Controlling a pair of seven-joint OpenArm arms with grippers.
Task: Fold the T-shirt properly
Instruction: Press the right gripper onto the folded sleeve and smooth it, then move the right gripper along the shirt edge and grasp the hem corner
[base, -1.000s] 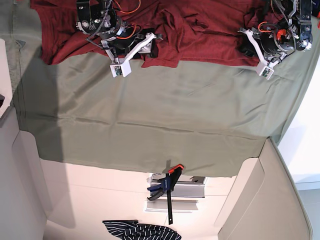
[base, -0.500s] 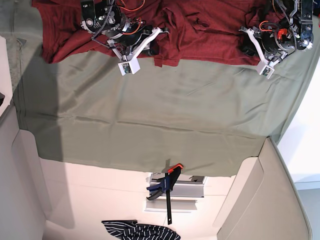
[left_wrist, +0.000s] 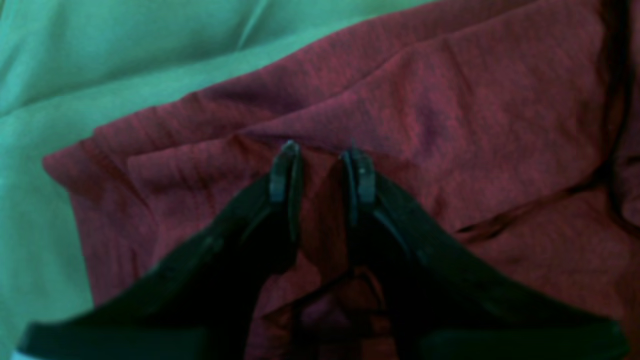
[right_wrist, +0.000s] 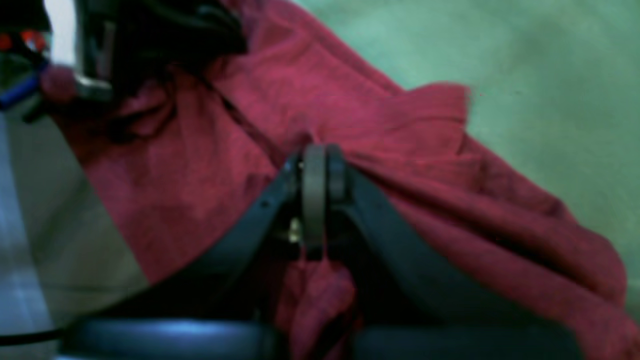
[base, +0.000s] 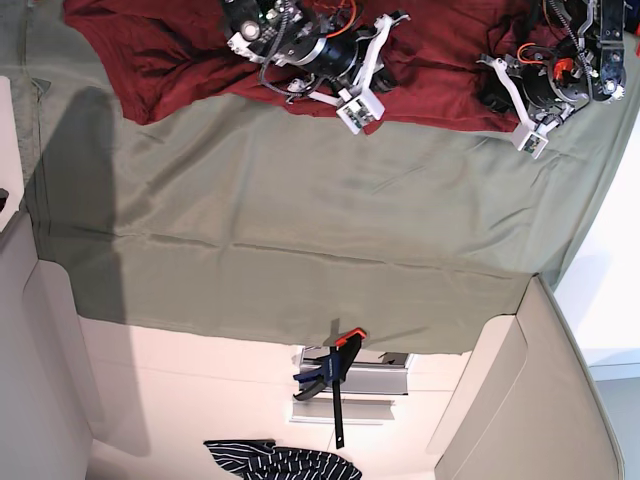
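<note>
The dark red T-shirt lies crumpled along the far edge of the green cloth. In the base view my right gripper sits over the shirt's middle. The right wrist view shows the right gripper shut on a bunched fold of the shirt, which hangs below the fingers. My left gripper rests at the shirt's right end. In the left wrist view the left gripper has its fingers slightly apart, with the tips resting on the shirt.
A black and orange clamp sits on a metal rail below the green cloth's near edge. A striped cloth lies at the bottom. Beige panels stand at the lower left, with another beige panel at the lower right.
My right arm has swept to the right in the base view, toward the left arm, dragging the shirt's fabric with it. The left arm has stayed put.
</note>
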